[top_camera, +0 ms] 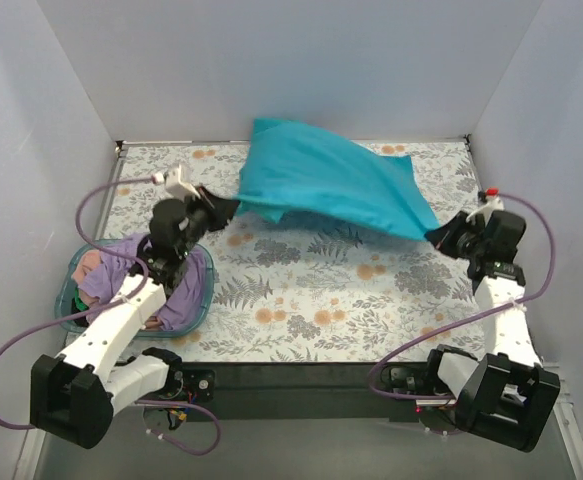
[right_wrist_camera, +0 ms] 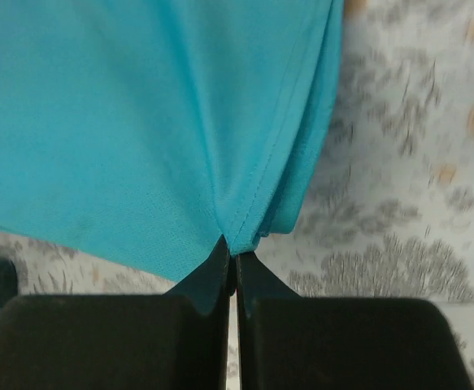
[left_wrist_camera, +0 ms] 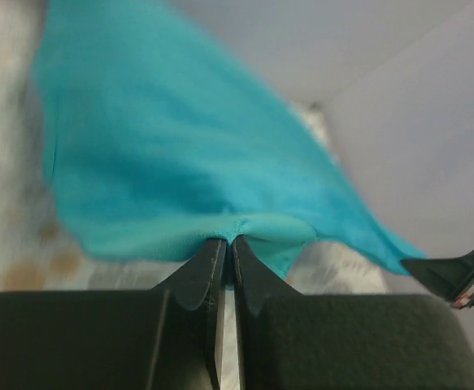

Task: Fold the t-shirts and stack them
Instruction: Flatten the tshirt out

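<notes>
Holding the teal-blue t-shirt [top_camera: 331,185] up in the air, the 2 arms pull it wide over the far part of the worktop [top_camera: 301,300], toward 12 o'clock. The left hand [top_camera: 214,208] is pinched shut on the shirt's edge at 9 o'clock. The right hand [top_camera: 441,236] is pinched shut on a stitched corner at 4 o'clock. The left arm bends up over the blue basket [top_camera: 203,290] at 8 o'clock. The right arm stands tall at 4 o'clock, its wrist turned in. A lavender t-shirt [top_camera: 176,300] and a pinkish t-shirt [top_camera: 91,270] lie in that basket.
</notes>
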Motion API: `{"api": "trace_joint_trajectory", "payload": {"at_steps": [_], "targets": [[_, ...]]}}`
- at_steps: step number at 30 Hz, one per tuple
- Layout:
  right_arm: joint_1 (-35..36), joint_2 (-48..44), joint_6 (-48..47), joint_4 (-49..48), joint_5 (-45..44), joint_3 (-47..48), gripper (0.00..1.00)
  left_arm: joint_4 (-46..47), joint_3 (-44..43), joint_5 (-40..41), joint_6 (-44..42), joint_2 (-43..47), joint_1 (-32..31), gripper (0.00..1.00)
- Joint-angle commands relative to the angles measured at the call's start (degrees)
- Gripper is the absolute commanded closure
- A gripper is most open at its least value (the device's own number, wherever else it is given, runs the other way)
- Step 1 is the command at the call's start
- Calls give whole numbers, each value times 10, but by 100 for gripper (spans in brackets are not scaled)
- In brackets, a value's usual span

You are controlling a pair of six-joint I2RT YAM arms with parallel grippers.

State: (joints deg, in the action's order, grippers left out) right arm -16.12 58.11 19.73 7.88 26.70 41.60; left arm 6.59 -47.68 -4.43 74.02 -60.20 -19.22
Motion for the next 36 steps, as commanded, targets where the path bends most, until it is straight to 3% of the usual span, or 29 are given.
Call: {"api": "trace_joint_trajectory", "payload": {"at_steps": [1,4,11,22,29,36], "targets": [[-3,-41,-15,-44,18,-101,99,-8,150,-31,103,31,4,100],[-3,-57,-14,-44,20,-188,99,-16,243,-56,151,66,2,100],[-3,-55,25,-9,-25,-270,99,-63,333,-86,191,141,-6,100],[-3,-129,67,127,-100,-260,99,-206,348,-97,225,246,-17,100],[-3,-177,83,224,-106,-184,99,-301,310,-115,227,254,-21,100],[-3,-186,72,260,-83,-198,98,-345,308,-104,241,239,-34,100]]}}
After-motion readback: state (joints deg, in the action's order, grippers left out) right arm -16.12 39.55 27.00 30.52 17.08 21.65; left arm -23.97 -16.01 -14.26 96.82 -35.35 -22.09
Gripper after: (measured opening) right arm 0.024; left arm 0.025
